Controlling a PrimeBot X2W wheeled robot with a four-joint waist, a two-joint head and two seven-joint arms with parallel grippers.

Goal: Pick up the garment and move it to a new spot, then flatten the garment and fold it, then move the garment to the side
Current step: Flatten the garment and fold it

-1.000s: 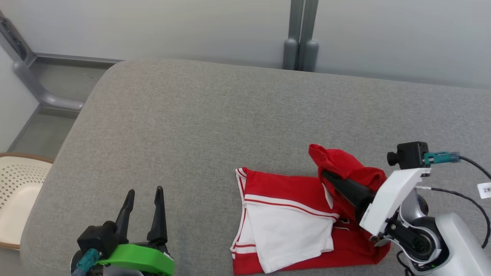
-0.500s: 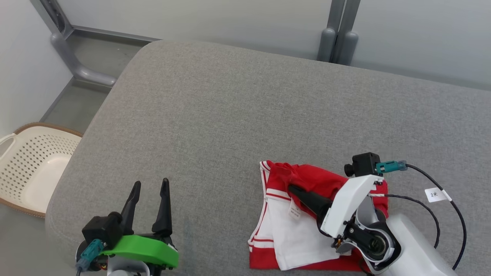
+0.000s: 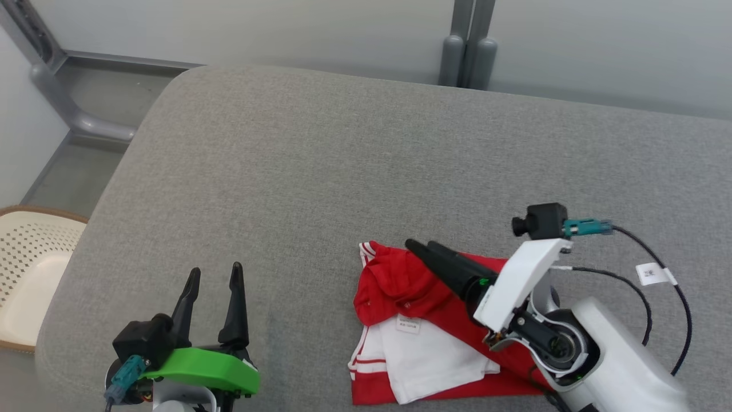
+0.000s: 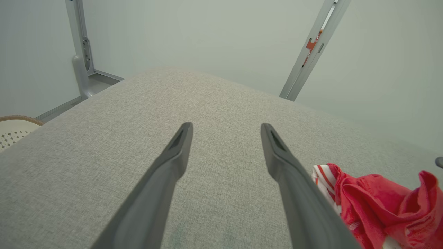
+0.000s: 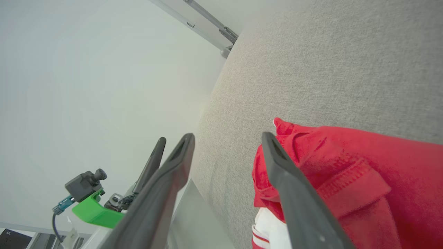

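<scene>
The garment (image 3: 400, 286), red with white panels and stripes, lies partly folded near the front right of the grey padded surface (image 3: 320, 171). A red flap is folded over its left part, above a white panel with a label. My right gripper (image 3: 420, 246) hovers just over the garment's top edge, fingers pointing up-left. In the right wrist view it (image 5: 226, 136) stands open with nothing between its fingers, the garment (image 5: 346, 173) beside and under the right finger. My left gripper (image 3: 215, 270) is open at the front left, well clear of the garment (image 4: 373, 197), and holds nothing (image 4: 226, 126).
A cream perforated basket (image 3: 28, 263) stands on the floor beyond the surface's left edge. Grey metal posts (image 3: 466, 51) rise behind the far edge. A black cable with a white tag (image 3: 652, 273) trails from my right wrist.
My right gripper carried the red flap leftwards across the garment, then opened and let it go; the flap now lies on the left part. The head camera shifted. The left gripper stayed put.
</scene>
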